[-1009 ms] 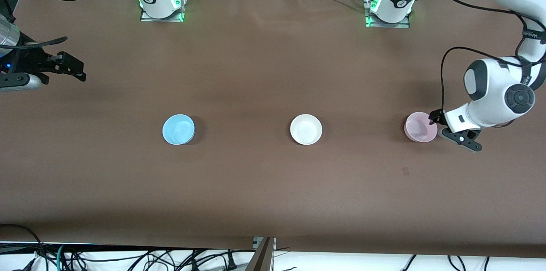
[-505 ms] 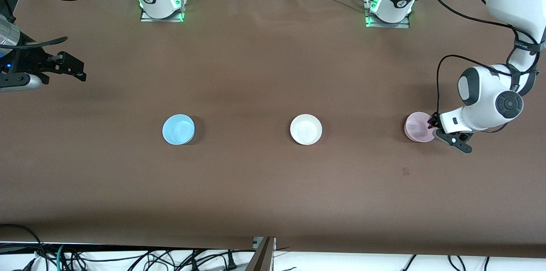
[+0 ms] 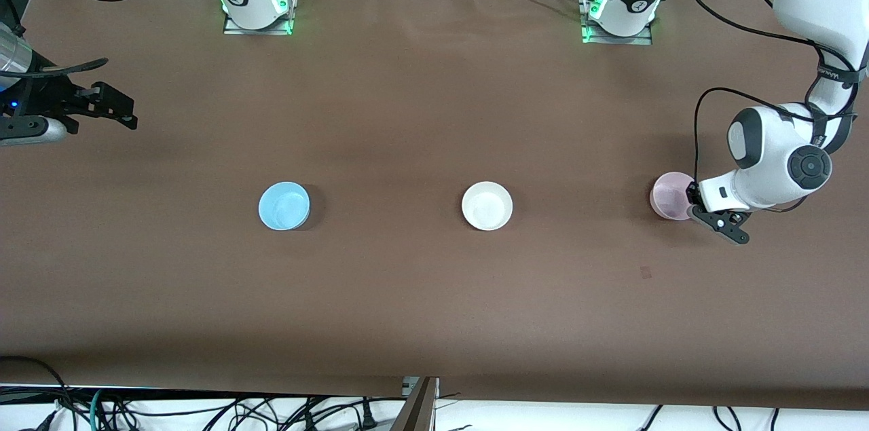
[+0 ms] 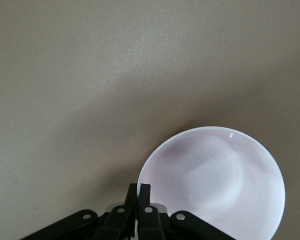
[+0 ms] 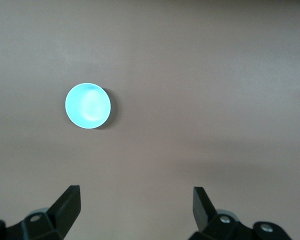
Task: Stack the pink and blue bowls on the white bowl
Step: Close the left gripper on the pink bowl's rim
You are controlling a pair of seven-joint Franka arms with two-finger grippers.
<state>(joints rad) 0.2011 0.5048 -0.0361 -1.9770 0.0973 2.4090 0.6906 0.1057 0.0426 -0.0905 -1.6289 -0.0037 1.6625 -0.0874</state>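
Left end effector (image 3: 690, 205): down at the pink bowl (image 3: 670, 195), fingers (image 4: 138, 192) pinched together on its rim at the side toward the left arm's end of the tabletop (image 3: 421, 295).
Right end effector (image 3: 129, 112): waiting in the air over the right arm's end of the tabletop, fingers (image 5: 70, 200) spread wide apart, holding nothing.
Pink bowl: upright near the left arm's end, gripped at the rim; whether resting on the tabletop or just lifted, cannot tell.
White bowl (image 3: 487, 205): upright on the tabletop, in the middle between the other two, well apart from each.
Blue bowl (image 3: 284, 205): upright on the tabletop toward the right arm's end, touched by nothing, in line with the white bowl.
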